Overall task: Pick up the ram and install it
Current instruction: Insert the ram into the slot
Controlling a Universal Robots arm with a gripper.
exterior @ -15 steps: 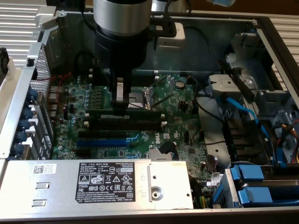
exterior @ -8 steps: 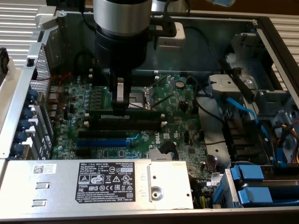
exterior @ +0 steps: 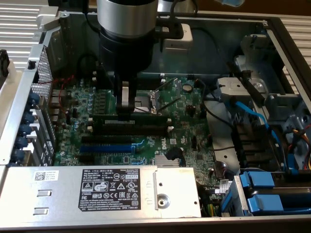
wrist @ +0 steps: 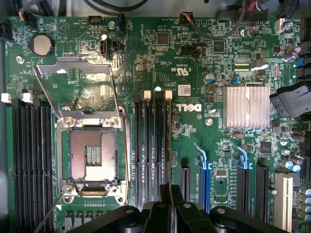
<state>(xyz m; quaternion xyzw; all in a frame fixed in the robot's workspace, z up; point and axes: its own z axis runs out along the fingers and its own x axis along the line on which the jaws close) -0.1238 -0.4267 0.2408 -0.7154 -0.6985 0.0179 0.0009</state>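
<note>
The ram (exterior: 146,115) is a thin dark green board that I judge to be light and stiff along its length. It is fragile at the chips and along the contact edge, and its flat faces are smooth enough to slip under a weak pinch. The proper hold is on the two flat faces near mid-length, close to the upper edge, with the contact edge left free.

**Exterior view**
- The ram lies lengthwise just beside the CPU socket (exterior: 148,99), on the socket's side toward the black slots (exterior: 131,130).
- It is level, with its long edge parallel to those slots. Whether its lower edge touches a slot cannot be told.
- The gripper (exterior: 125,110) hangs straight down beside the socket. Its fingers pinch the ram across its thickness, somewhat off mid-length toward the exterior view's left.

**Wrist view**
- The ram (wrist: 169,194) appears edge-on as a thin line running out from the gripper (wrist: 169,213).
- The fingers are drawn in close on either face.
- The line of the ram overlies the slot of the four-slot bank (wrist: 153,145) that lies farthest from the CPU socket (wrist: 92,155).
- The white end clips of that bank are visible, so the ram is judged not yet seated.
</note>
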